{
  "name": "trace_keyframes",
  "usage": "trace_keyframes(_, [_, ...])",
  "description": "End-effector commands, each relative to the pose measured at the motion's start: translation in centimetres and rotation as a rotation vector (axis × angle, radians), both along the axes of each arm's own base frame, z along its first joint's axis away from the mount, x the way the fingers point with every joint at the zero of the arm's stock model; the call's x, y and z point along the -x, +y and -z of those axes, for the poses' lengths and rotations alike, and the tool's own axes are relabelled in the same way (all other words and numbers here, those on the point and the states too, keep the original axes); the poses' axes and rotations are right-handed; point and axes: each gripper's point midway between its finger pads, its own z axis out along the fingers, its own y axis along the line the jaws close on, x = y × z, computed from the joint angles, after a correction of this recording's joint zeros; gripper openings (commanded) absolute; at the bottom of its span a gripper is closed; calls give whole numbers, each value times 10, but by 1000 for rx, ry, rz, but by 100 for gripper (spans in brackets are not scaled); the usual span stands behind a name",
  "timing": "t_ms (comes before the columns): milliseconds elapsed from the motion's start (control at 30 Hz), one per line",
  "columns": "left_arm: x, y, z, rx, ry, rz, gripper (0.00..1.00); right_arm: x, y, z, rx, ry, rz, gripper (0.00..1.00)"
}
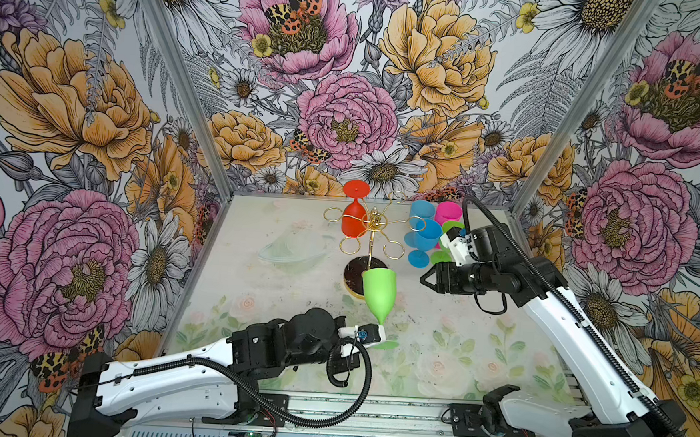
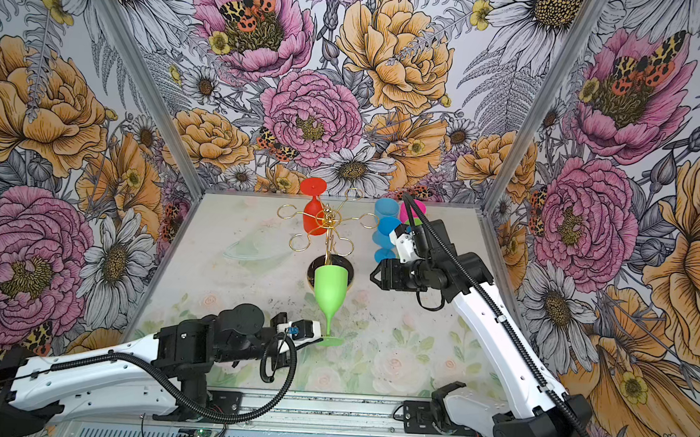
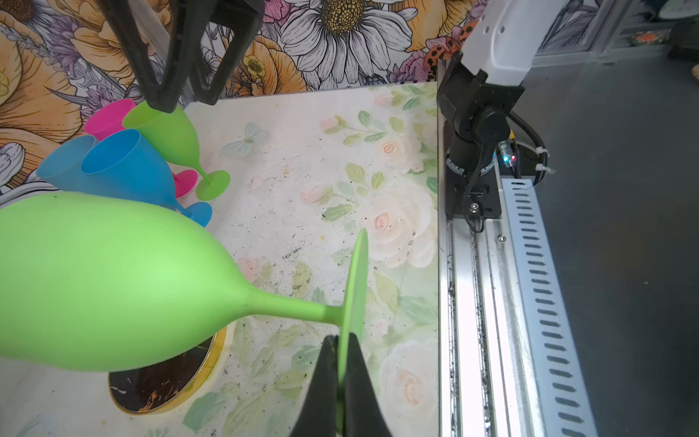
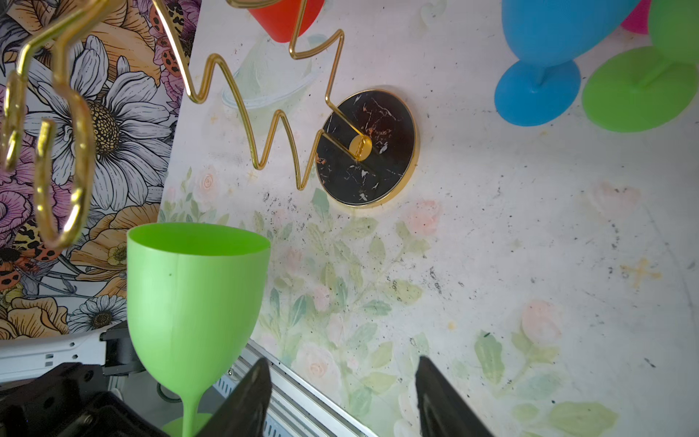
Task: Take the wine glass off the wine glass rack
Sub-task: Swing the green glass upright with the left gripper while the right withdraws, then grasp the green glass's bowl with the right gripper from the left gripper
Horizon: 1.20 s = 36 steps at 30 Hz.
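Wine glass, matte lime green, upright near gold rack; we note left gripper pinching its foot, right gripper parted, empty.

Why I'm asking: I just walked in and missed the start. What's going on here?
The left claw is shut on the foot of a green wine glass, holding it upright, off the wine glass rack. The right claw is open and empty. A red glass hangs upside down on the rack; other coloured glasses stand in a cluster nearby.
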Motion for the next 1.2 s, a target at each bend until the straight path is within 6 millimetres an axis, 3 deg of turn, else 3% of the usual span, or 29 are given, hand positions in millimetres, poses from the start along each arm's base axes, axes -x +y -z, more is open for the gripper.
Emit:
trace_keyframes(0, [-9, 5, 2, -73, -185, 0, 0, -5, 7, -16, -59, -29, -1, 62])
trace_keyframes(467, [-11, 12, 34, -316, -530, 53, 0, -10, 23, -37, -158, -42, -28, 62])
trace_keyframes(800, [-17, 9, 36, -401, -740, 45, 0, -5, 40, -40, -244, 6, -105, 58])
trace_keyframes(1167, [-29, 9, 37, -473, -885, 2, 0, 1, 48, -36, -285, 49, -152, 46])
